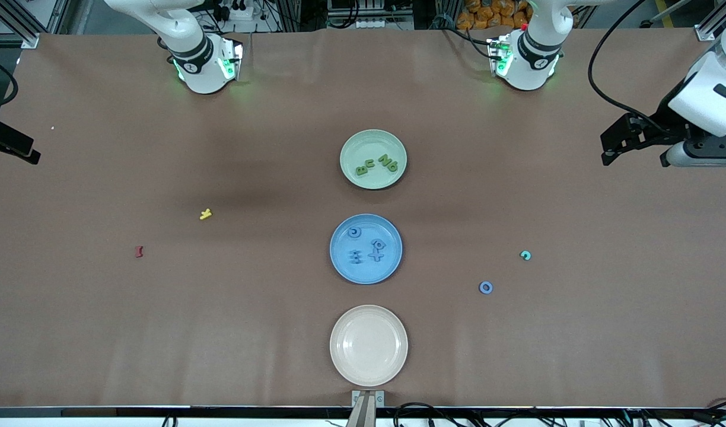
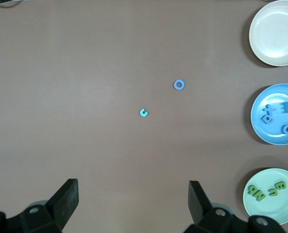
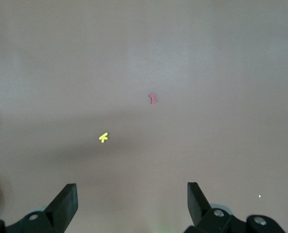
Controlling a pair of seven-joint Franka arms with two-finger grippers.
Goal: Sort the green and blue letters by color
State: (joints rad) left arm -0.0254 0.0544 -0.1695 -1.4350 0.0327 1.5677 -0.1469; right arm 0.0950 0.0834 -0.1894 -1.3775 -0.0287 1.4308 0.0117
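Several green letters [image 1: 376, 163] lie in the pale green plate [image 1: 363, 145]. Several blue pieces [image 1: 366, 249] lie in the blue plate [image 1: 345, 267]. A loose blue ring [image 1: 486, 287] lies on the table toward the left arm's end; it also shows in the left wrist view [image 2: 179, 85]. A teal C-shaped piece [image 1: 525, 255] lies beside it, farther from the front camera, also seen by the left wrist [image 2: 143, 113]. My left gripper [image 2: 133, 199] is open and empty, up at the table's left-arm end [image 1: 612, 145]. My right gripper [image 3: 133, 199] is open and empty, up at the other end [image 1: 19, 148].
An empty beige plate [image 1: 369, 345] stands nearest the front camera, in line with the other two plates. A yellow letter [image 1: 205, 214] and a dark red letter [image 1: 139, 251] lie toward the right arm's end, both in the right wrist view [image 3: 103, 138] [image 3: 153, 99].
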